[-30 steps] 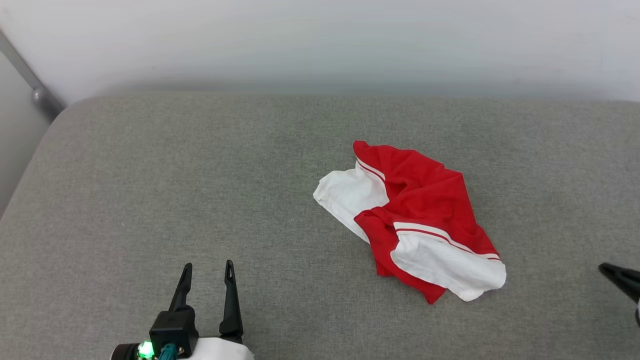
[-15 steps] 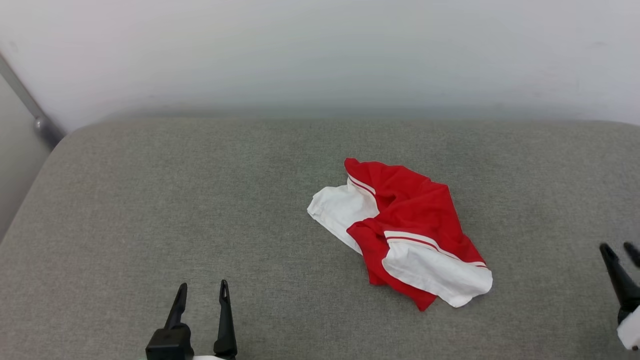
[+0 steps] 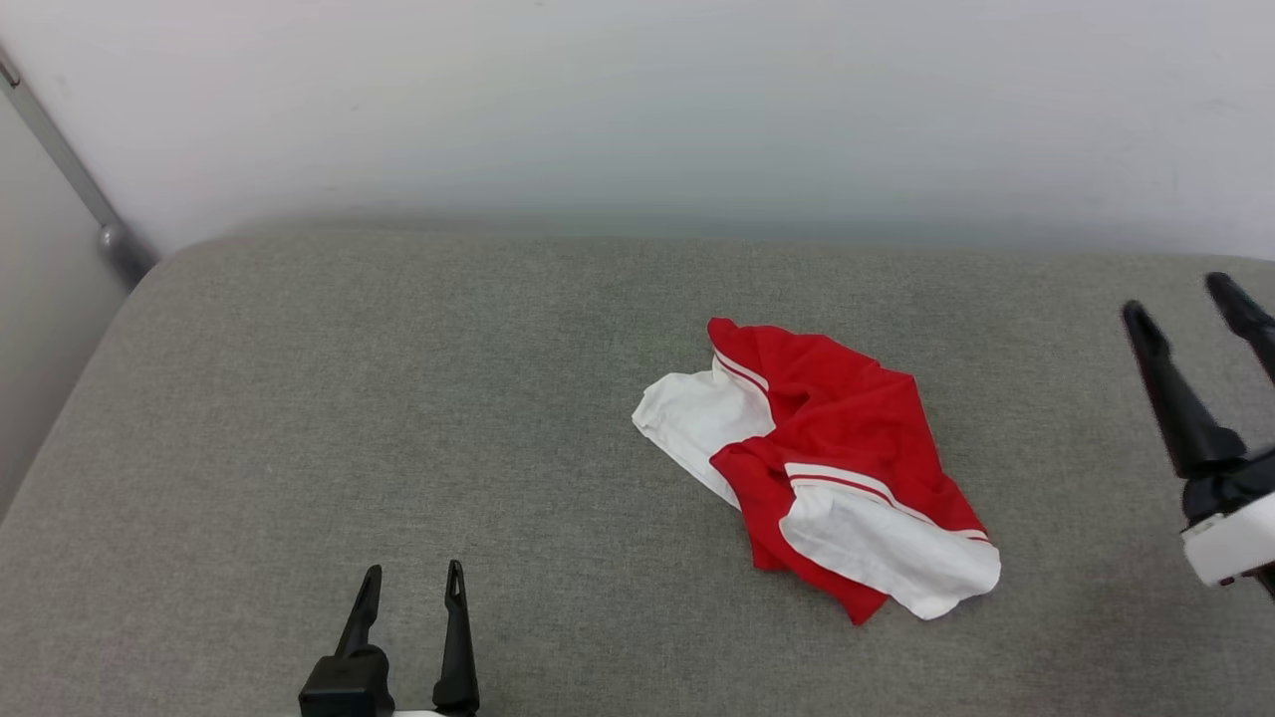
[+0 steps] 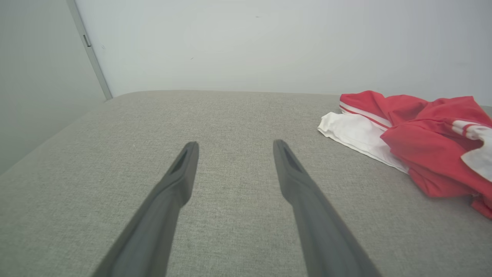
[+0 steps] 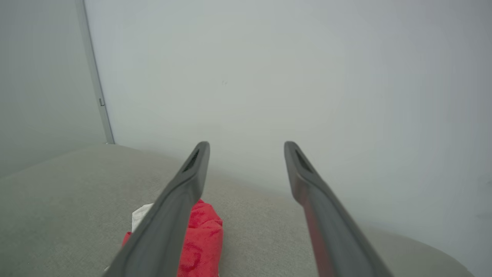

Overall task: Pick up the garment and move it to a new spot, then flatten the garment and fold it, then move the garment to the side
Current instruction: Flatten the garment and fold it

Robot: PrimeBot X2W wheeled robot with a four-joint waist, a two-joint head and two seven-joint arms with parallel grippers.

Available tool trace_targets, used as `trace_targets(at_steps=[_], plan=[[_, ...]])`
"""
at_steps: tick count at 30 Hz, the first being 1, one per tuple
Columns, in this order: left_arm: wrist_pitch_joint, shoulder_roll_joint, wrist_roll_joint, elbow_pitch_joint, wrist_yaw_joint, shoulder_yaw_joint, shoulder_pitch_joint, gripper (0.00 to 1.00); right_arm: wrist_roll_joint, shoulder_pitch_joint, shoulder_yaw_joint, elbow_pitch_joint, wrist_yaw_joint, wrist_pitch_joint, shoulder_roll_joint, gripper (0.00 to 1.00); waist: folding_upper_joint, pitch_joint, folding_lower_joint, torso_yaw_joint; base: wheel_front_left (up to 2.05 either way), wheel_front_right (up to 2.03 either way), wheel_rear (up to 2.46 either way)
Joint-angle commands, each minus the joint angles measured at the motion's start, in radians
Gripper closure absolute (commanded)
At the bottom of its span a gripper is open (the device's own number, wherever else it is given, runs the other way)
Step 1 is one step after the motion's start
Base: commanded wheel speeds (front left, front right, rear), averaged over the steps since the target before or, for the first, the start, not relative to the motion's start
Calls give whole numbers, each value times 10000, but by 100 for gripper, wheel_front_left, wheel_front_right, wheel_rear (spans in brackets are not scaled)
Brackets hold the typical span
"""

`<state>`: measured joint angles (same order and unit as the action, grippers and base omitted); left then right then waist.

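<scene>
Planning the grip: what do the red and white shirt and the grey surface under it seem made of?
Garment: thin matte knit cloth, likely jersey; it lies in limp, soft creases. Grey surface: woven upholstery fabric, probably padded; fine flecked weave, rounded corner.

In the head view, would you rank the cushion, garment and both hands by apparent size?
Largest first: cushion, garment, right hand, left hand; both hands are cropped by the frame.

Head cam: high, angled down over grey cushion (image 3: 398,398). Wrist cams: low, facing wall (image 4: 269,46); right seemingly higher. All three share garment (image 3: 837,428).
</scene>
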<state>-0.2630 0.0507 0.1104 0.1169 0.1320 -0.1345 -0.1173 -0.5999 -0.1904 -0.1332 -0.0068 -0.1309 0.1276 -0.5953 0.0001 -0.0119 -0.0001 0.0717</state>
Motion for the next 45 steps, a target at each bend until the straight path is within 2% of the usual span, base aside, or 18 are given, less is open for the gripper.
trace_targets(at_steps=[1, 5, 9, 13, 16, 22, 27, 32, 35, 36, 37, 38, 45], plan=[[-27, -4, 25, -15, 7, -29, 51, 0, 16, -195, -231, -292, 5, -309, -186, 0, -1, -44, 1, 54, 0, 0, 0], [-27, -4, 62, -8, -9, -64, 177, 0, 101, -1008, -2029, -1439, 5, -2018, -1351, 0, -1, -212, 1, 185, 0, 0, 0], [-27, -2, 100, 20, -15, -167, 344, 0, -494, -1906, -4104, -1818, 8, -4351, -2414, 0, -1, -419, 1, 375, 0, 0, 0], [-27, -3, 158, -21, 56, -249, 527, 0, -1344, -2702, -5799, -1682, 5, -6554, -3035, 0, -1, -696, 1, 550, 0, 0, 0], [-27, -4, 173, -60, 89, -328, 683, 0, -1685, -3385, -6806, -1317, 5, -7654, -3273, 0, -1, -948, 1, 669, 0, 0, 0], [-27, -4, 295, -75, 175, -507, 1037, 0, -2297, -4644, -8480, -384, 5, -8360, -3127, 0, -1, -1593, 1, 929, 0, 0, 0], [-27, -3, 441, -95, 295, -718, 1346, 0, -2541, -5441, -9858, 150, 5, -8252, -2946, 0, -1, -2108, 1, 1175, 0, 0, 0], [-27, -3, 553, -51, 373, -839, 1546, 0, -2741, -5794, -11078, 722, 5, -8162, -2844, 0, -1, -2422, 1, 1347, 0, 0, 0], [-26, -4, 600, -42, 446, -865, 1616, 0, -2867, -5624, -11439, 899, 3, -8264, -2734, 0, -1, -2477, 1, 1383, 0, 0, 0], [-26, -4, 593, -38, 463, -871, 1624, 0, -2897, -5609, -11498, 917, 3, -8252, -2713, 16, -1, -2481, 1, 1379, 0, 0, 0], [-26, -4, 588, -25, 473, -863, 1628, 0, -2904, -5595, -11538, 941, 3, -8215, -2687, 66, -1, -2468, 1, 1369, 0, 0, 0], [-26, -1, 597, -6, 481, -846, 1613, 0, -2929, -5593, -11559, 946, 3, -8199, -2692, 100, -1, -2436, 1, 1348, 0, 0, 0], [-26, -3, 581, 94, 509, -665, 1278, 0, -3082, -5823, -11484, 810, 3, -7398, -3058, 100, -1, -1822, 1, 1053, 0, 0, 0]])
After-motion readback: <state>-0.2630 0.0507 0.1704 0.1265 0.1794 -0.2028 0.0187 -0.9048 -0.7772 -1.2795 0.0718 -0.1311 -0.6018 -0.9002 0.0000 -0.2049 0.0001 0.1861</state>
